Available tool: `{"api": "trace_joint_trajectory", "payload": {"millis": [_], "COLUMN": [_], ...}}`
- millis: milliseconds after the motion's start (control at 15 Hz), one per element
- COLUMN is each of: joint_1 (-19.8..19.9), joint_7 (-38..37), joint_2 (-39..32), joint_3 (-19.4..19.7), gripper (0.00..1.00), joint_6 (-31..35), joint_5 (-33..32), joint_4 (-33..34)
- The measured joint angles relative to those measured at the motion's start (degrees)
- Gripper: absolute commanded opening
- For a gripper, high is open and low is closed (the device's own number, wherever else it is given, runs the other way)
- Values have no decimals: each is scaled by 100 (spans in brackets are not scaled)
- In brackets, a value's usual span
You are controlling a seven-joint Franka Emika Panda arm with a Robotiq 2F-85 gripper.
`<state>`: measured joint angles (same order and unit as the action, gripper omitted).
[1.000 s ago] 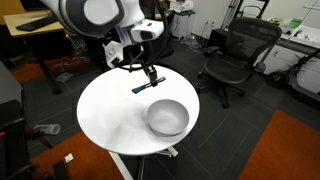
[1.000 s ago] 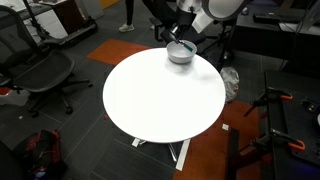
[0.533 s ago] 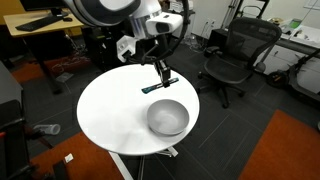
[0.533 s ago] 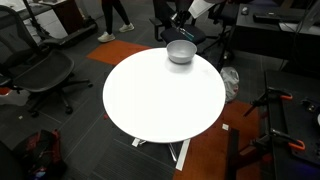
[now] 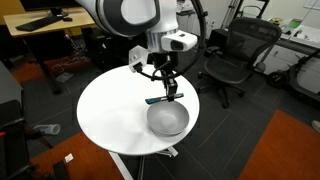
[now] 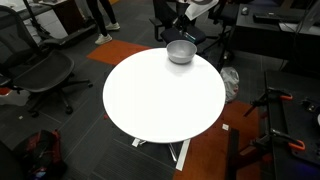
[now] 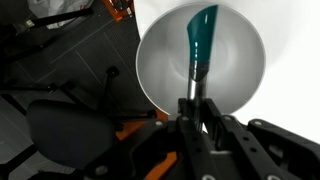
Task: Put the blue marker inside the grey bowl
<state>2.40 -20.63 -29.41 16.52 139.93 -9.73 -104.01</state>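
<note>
First, in an exterior view, the arm [image 5: 135, 15] reaches over the round white table [image 5: 110, 110]. The gripper [image 5: 171, 91] hangs just above the far edge of the bowl [image 5: 167, 120]. Its fingers are closed on the marker [image 5: 158, 99] near its middle. The marker lies almost level in the air, just over the rim of the bowl, and it does not touch the table. The bowl stands upright near the table edge. A black chair [image 5: 236, 52] stands behind the table, well apart from it.

Next, in the exterior view from the opposite side, the bowl [image 6: 181, 52] is at the far edge of the table [image 6: 160, 100]. The arm [image 6: 197, 8] comes down behind the bowl. The gripper and the marker are small here, but I can see them just above and behind the rim of the bowl. Another chair [image 6: 40, 70] is on the floor beside the table.

Finally, in the wrist view, the two fingers [image 7: 186, 112] are nearly together, with only the marker's width between them. They clamp the silver middle part of the marker [image 7: 201, 38]. The teal part points away from the gripper [image 7: 198, 102] and is seen over the hollow of the bowl [image 7: 160, 60]. The bowl is right under the gripper, and the white table [image 7: 295, 70] shows around it.
</note>
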Motion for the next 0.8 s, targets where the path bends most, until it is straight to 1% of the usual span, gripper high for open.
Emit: {"api": "trace_joint_trajectory", "payload": {"millis": [467, 533, 600, 667, 800], "joint_1": [309, 334, 352, 368, 390], "joint_7": [13, 13, 13, 13, 13], "joint_2": [-666, -748, -820, -882, -985], "joint_3": [-165, -178, -185, -189, -192], "gripper": [5, 44, 44, 50, 65], "joint_6": [-50, -59, -71, -83, -114], "joint_5": [346, 381, 413, 435, 457], "joint_4": [568, 638, 705, 766, 880]}}
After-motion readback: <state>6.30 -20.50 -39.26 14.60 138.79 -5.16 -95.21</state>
